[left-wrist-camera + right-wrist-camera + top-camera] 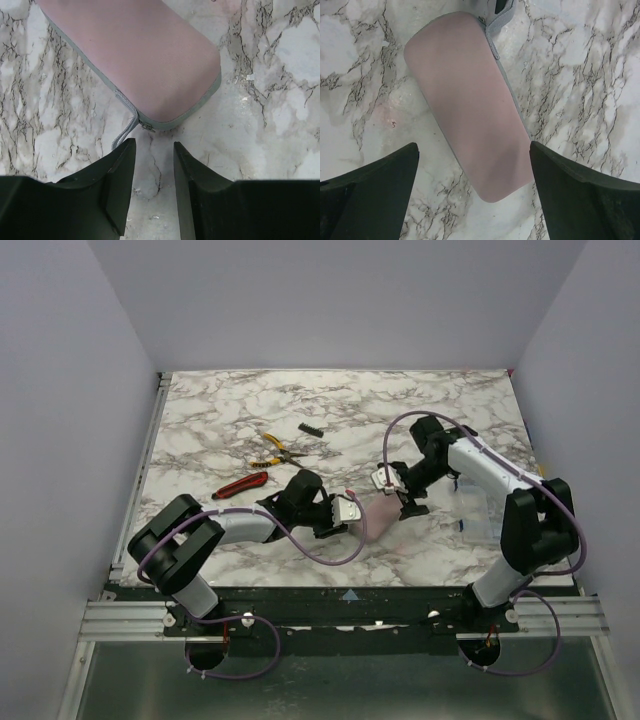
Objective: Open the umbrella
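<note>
A pink oblong case [378, 512] with a grey zip edge lies flat on the marble table between my two grippers. The umbrella itself is hidden; no fabric, shaft or handle shows. My left gripper [154, 142] stands open with a narrow gap and only bare marble between its fingers. The case's rounded end [150, 65] and its zip pull [146, 127] lie just ahead of the fingertips. My right gripper [472, 145] is open wide above the other end of the case [470, 100], one finger on each side, touching nothing.
A red-handled tool [240, 485] and yellow-handled pliers [272, 448] lie left of centre. A small black piece [311, 428] sits behind them. A clear plastic container [475, 510] stands by the right arm. Grey walls close in the table.
</note>
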